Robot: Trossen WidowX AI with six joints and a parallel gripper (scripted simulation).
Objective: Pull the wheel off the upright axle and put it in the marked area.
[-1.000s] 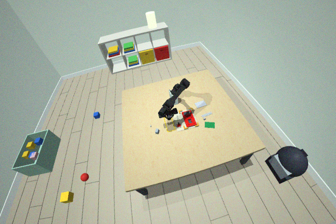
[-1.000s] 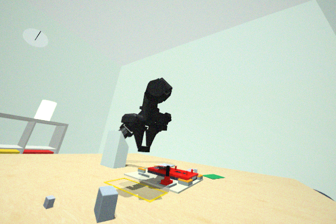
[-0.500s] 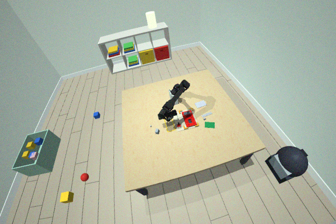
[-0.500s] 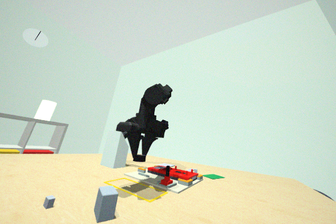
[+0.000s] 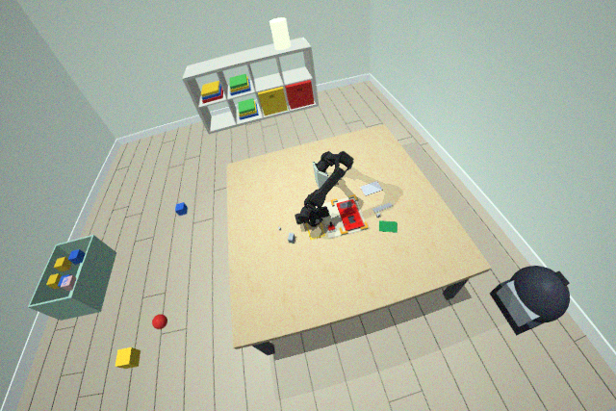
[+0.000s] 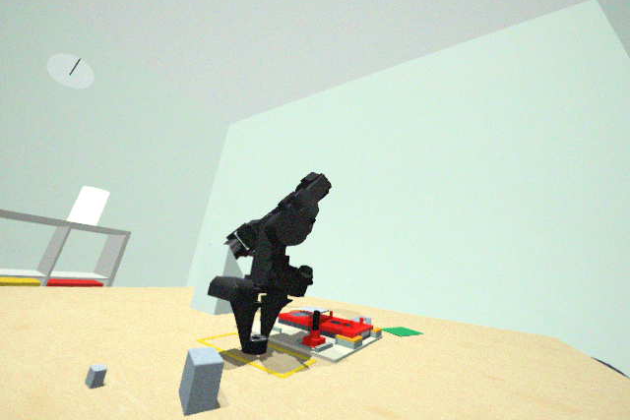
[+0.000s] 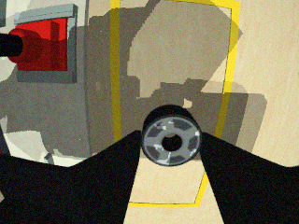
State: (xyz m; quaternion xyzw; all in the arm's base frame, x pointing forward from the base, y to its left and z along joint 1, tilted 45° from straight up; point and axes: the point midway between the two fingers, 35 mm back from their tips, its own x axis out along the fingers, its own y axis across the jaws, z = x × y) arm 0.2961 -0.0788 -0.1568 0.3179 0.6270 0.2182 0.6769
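Nearest, two matte black wedge fingers of the claw [image 7: 171,149] pinch a round grey-spoked wheel [image 7: 171,142] with a dark tyre, low inside the yellow-outlined rectangle [image 7: 234,56] on the pale wooden desk [image 7: 268,37]; beyond stands the black axle [image 6: 316,321] on its red block.

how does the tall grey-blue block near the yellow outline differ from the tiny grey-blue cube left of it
The tall grey-blue block is clearly larger than the tiny grey-blue cube. The block is an upright slab, taller than wide; the cube is roughly as tall as wide. The block stands close to the yellow outlined area, while the cube sits farther off, to the left in the exterior view. Both share the same grey-blue colour and rest on the wooden table.
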